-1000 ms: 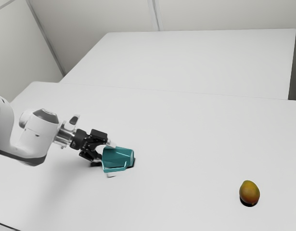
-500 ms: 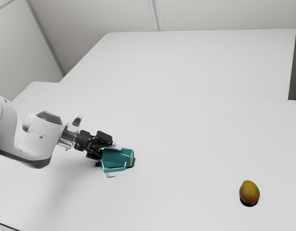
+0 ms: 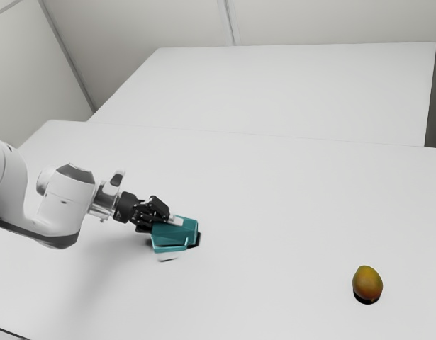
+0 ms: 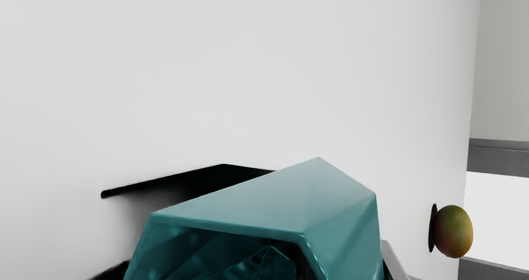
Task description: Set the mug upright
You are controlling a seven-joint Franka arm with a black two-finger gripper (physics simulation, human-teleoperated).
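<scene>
Sideways on the smooth white tabletop (image 3: 274,212) lies a glossy, translucent teal mug (image 3: 178,234), its walls angular and faceted, its mouth facing the pincer (image 3: 165,219); whether the pincer is spread or pinching cannot be told. Well apart from the mug, toward the exterior view's right, sits a rounded green-and-orange fruit (image 3: 368,282).

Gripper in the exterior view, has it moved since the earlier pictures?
Yes. The gripper has moved a little toward the exterior view's right, closing some of the gap to the orange-green fruit, which lies where it did.
</scene>
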